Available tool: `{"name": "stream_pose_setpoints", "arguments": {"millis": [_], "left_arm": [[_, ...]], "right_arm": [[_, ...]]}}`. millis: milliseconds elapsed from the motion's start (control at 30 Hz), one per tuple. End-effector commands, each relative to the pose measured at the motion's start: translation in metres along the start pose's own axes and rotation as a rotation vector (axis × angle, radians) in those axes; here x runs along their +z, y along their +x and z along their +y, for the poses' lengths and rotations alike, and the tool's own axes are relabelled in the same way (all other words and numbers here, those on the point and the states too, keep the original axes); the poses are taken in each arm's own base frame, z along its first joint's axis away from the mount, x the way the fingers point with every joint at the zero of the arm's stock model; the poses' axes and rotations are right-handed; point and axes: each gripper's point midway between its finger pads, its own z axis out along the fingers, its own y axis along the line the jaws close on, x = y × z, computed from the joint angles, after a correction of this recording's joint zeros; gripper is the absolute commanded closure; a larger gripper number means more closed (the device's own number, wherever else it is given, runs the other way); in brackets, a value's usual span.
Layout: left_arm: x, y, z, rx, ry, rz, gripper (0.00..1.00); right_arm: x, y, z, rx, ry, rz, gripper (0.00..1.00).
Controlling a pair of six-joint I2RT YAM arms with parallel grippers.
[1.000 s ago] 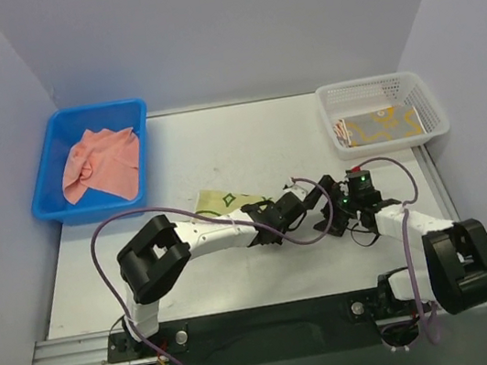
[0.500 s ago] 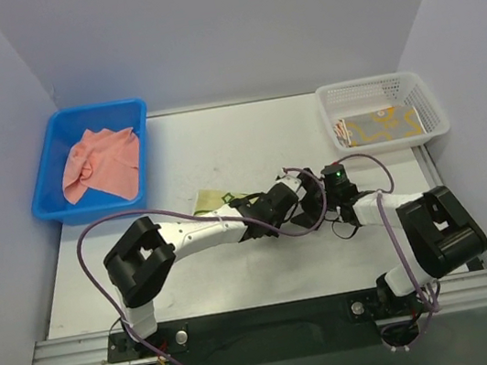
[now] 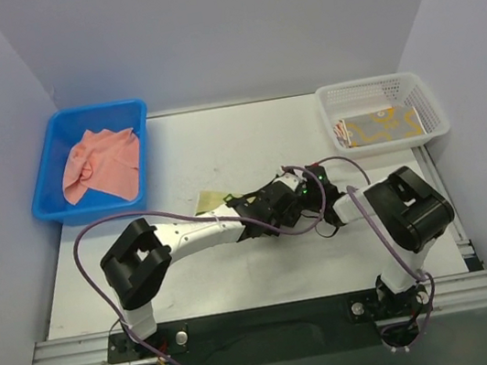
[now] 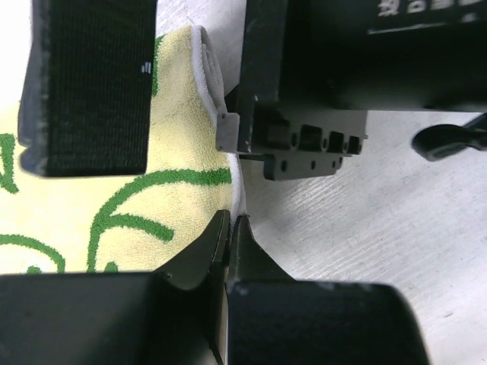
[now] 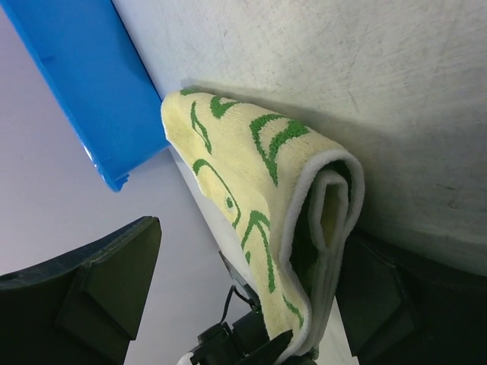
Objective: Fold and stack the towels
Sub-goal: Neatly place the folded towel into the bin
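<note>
Hardly anything can be read. In the left wrist view, white lettering stands on a black housing [image 4: 415, 46] at about 1 o'clock. The frame's top edge cuts through it, so only the lower parts of a few characters show, too little to make out. A tiny white mark sits on the black pad [image 4: 91, 84] at 10 o'clock, too small to tell. The green lines on the towel [image 4: 114, 205] are drawn outlines, not letters. The top view and the right wrist view show no legible text, label, brand or number.
</note>
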Motion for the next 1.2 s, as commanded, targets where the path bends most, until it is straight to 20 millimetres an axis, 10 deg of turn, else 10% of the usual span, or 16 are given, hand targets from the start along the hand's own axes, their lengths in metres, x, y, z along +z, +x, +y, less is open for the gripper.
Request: {"name": "stream_pose_setpoints", "arguments": {"millis": [0, 167, 333, 433, 667, 800, 1033, 1167], "left_arm": [[-0.017, -0.027, -0.004, -0.047, 0.041, -0.084, 1.00], [-0.017, -0.028, -0.008, -0.057, 0.057, -0.084, 1.00], [-0.015, -0.026, -0.012, -0.079, 0.071, -0.071, 0.98], [-0.015, -0.028, -0.015, -0.114, 0.082, -0.070, 0.81], [-0.036, -0.045, -0.006, -0.189, 0.118, -0.105, 0.21], [-0.058, -0.059, 0.042, -0.290, 0.102, -0.142, 0.02], [-0.082, -0.046, 0.152, -0.365, 0.005, -0.142, 0.02], [-0.093, -0.028, 0.203, -0.402, -0.055, -0.135, 0.02]], "right_arm": [[0.004, 0.004, -0.073, 0.055, 0.235, -0.014, 0.11], [0.009, 0.004, -0.076, 0.050, 0.220, -0.012, 0.30], [0.010, 0.002, -0.073, -0.009, 0.213, -0.007, 0.81], [0.010, -0.001, -0.068, -0.066, 0.213, -0.005, 1.00], [0.002, -0.022, -0.053, -0.216, 0.239, 0.025, 1.00], [-0.008, -0.044, -0.038, -0.366, 0.245, 0.075, 1.00], [-0.044, -0.095, -0.019, -0.611, 0.447, 0.101, 1.00], [-0.066, -0.143, 0.026, -0.788, 0.512, 0.018, 1.00]]}}
